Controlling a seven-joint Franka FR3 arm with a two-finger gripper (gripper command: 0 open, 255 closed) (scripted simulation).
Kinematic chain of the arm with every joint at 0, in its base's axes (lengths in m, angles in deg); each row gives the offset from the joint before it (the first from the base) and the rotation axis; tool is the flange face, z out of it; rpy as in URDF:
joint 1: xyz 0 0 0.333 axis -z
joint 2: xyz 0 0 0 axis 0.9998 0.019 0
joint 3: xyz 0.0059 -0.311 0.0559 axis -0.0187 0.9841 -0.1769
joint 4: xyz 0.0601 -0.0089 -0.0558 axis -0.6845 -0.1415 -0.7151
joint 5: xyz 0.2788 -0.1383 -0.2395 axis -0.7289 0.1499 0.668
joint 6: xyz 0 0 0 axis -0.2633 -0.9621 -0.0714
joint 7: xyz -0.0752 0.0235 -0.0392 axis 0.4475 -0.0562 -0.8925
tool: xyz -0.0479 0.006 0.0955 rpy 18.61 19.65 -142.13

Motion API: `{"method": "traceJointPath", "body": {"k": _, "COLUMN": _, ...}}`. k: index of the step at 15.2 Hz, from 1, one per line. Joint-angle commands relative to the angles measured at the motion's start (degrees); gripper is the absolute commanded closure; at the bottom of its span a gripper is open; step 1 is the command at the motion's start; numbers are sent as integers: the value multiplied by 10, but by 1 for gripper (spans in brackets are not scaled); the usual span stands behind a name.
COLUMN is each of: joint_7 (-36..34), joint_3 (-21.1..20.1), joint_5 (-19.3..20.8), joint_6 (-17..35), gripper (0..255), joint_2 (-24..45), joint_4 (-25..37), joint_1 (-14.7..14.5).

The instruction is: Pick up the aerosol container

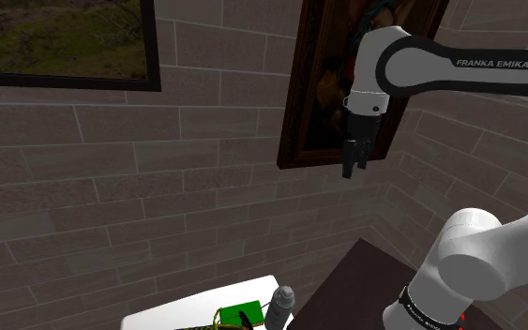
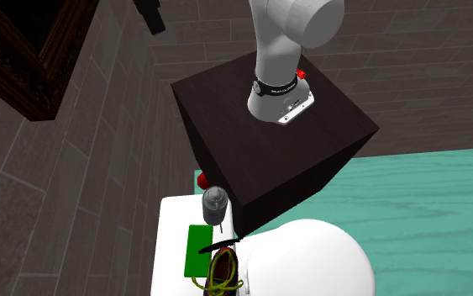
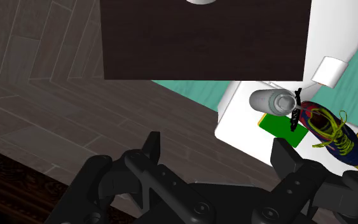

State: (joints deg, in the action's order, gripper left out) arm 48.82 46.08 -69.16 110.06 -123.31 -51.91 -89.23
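wrist view: aerosol container (image 3: 273,100), a grey cylinder with a narrower rounded top, on the white table (image 3: 233,127) at the corner nearest the dark box stand (image 3: 203,44), just beside a flat green slab (image 3: 278,125) and a blue-red shoe (image 3: 329,130) with yellow laces. second exterior view shows it upright; shoulder view adds a dark-framed picture (image 1: 301,94) on the grey plank wall (image 1: 112,159) behind the gripper (image 1: 354,167). gripper hangs well above, fingers spread wide, holding nothing.

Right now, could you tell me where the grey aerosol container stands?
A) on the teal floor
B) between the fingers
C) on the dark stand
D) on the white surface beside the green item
D: the aerosol container stands on the white surface next to the green item.
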Motion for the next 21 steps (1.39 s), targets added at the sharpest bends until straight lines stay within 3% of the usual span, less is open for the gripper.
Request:
{"method": "traceJointPath", "body": {"k": 1, "joint_7": 0, "joint_3": 0, "joint_5": 0, "joint_6": 0, "gripper": 0, "joint_2": 0, "joint_4": 0, "joint_1": 0}}
{"method": "traceJointPath", "body": {"k": 12, "joint_7": -34, "joint_3": -81, "joint_5": -54, "joint_6": 237, "gripper": 0, "joint_2": -4, "joint_4": -190, "joint_1": -62}}
{"method": "traceJointPath", "body": {"k": 21, "joint_7": -75, "joint_3": -168, "joint_5": -94, "joint_6": 490, "gripper": 0, "joint_2": 123, "joint_4": -274, "joint_1": -115}}
